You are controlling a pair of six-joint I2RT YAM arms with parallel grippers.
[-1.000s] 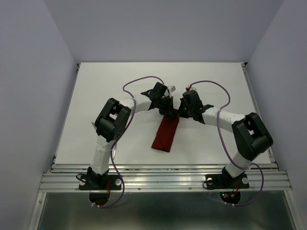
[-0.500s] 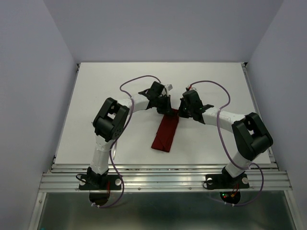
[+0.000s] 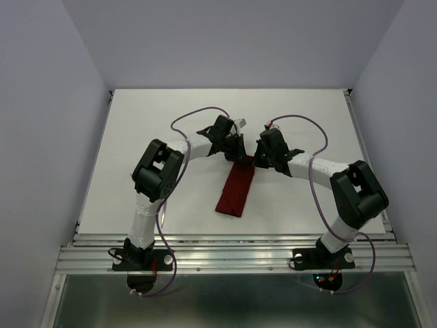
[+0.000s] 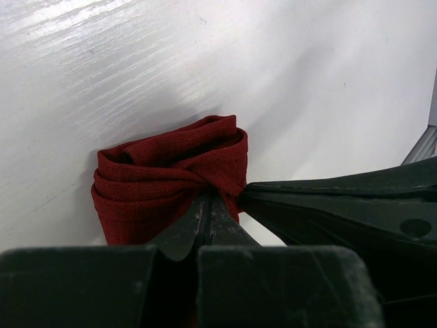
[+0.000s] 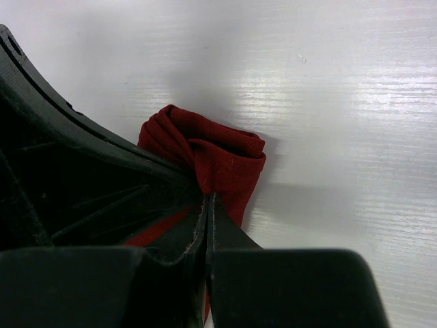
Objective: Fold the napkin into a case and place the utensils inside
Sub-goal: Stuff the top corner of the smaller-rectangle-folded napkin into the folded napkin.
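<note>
Basically, the white table [image 3: 136, 130] carries only one thing in plain sight besides the partly hidden utensils. Both my arms reach in over it toward the middle, left arm [image 3: 160, 171] from the left and right arm [image 3: 355, 191] from the right, and the wrists meet at the far end of the cloth.

The napkin [image 3: 235, 190] lies near the table's centre. It is folded into a long narrow dark red strip that runs from my wrists back toward my bases, a bit slanted. I judge the folding mostly done, so this hold is about the far short end, not the whole cloth.

My left gripper [image 4: 208, 199] is pinched tight on that end, jaws with no gap, a bunched wrinkle of cloth caught right at the tips. My right gripper [image 5: 207, 199] does the same from the other side, jaws pressed together on a fold of the same end. It sits just beside the left one, almost touching it.

Two pinches side by side on one edge make sense for lifting or spreading the top layer to open a mouth for the cutlery, or for tucking the end under. I cannot tell which.

The end looks rolled and layered in both wrist views, several thicknesses stacked with rounded edges. The utensils show only in part, on the table at the left, beside and under my left arm, so they do not sit inside the strip yet. Risk: the cloth is soft, so a shallow pinch may slip or grab too many layers.
</note>
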